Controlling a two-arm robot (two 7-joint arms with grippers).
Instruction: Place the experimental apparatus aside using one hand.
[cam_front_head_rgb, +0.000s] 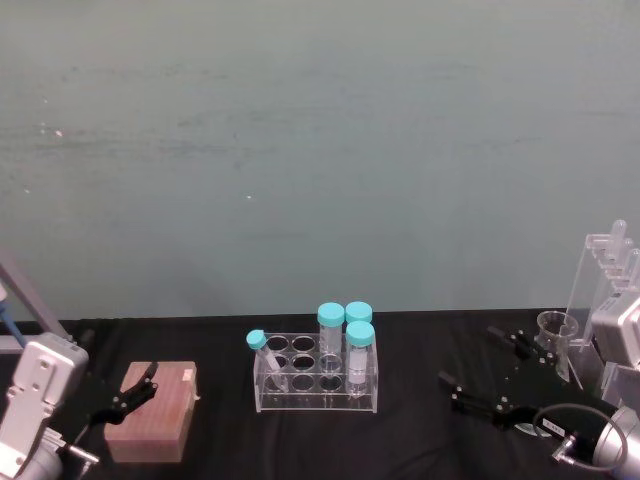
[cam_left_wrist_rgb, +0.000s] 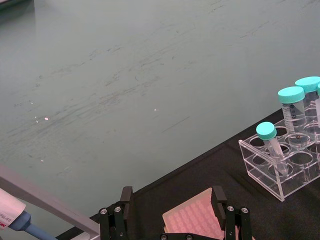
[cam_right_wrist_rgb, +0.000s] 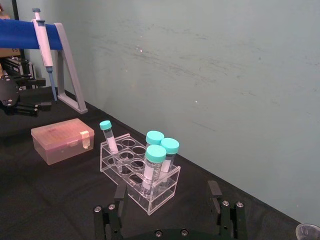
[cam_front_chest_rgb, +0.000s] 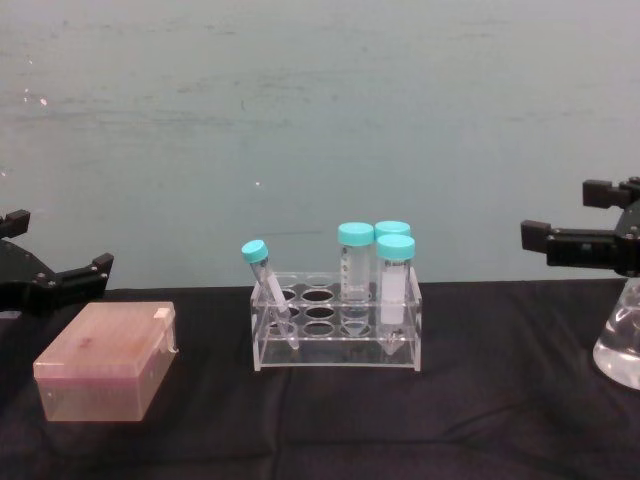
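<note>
From the head, we see our right black two-finger claw spread wide and empty near the right edge of the black table, close to the small clear glass beaker and the tall clear plastic stand. Our left black claw waits, open, over the pink plastic box. From the right wrist, the clear rack of teal-capped tubes stands ahead. From the chest, the round glass flask sits low at the right edge. We should go down slowly and squeeze gently.
</note>
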